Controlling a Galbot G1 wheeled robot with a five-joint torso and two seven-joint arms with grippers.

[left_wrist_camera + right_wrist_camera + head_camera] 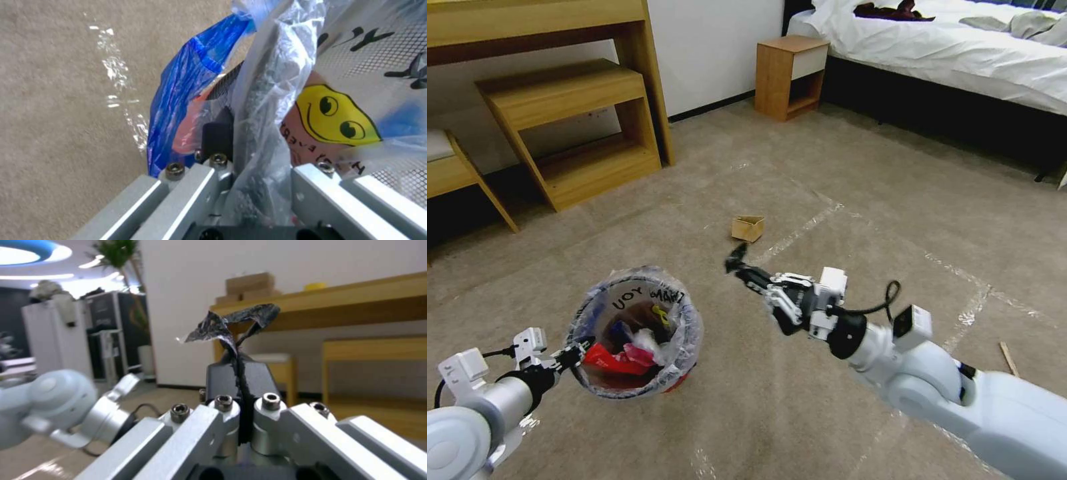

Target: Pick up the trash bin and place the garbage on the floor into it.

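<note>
My left claw (pixel 570 355) is clamped on the rim of the trash bin (pixel 635 333), at about nine o'clock on its mouth, and holds the bin at the lower left of my head view. In the left wrist view the claw (pixel 249 133) has its jaws shut on a bunched fold of the clear bag liner (pixel 276 83), with black lettering and a yellow cartoon face printed on the plastic just beyond. Red wrappers (pixel 617 360) and other bits of litter lie inside the bin, and black letters run along the liner's far edge near twelve o'clock.

My right claw (pixel 740 263) reaches out to about two o'clock from the bin, well apart from it, above the floor (pixel 827 373). It is pinched together on a dark crumpled scrap (pixel 736 254); the right wrist view shows the scrap (pixel 233 323) sticking up from between the closed fingertips (pixel 220 378), thin and foil-like.

On the carpet, a small cardboard box (pixel 748 227) sits just past the right claw at twelve o'clock from it, beside a strip of shiny tape (pixel 800 230). A wooden stick (pixel 1008 358) lies at about three o'clock, by my right arm. A nightstand (pixel 790 77) and a bed (pixel 947 53) stand along the far side of the room.
</note>
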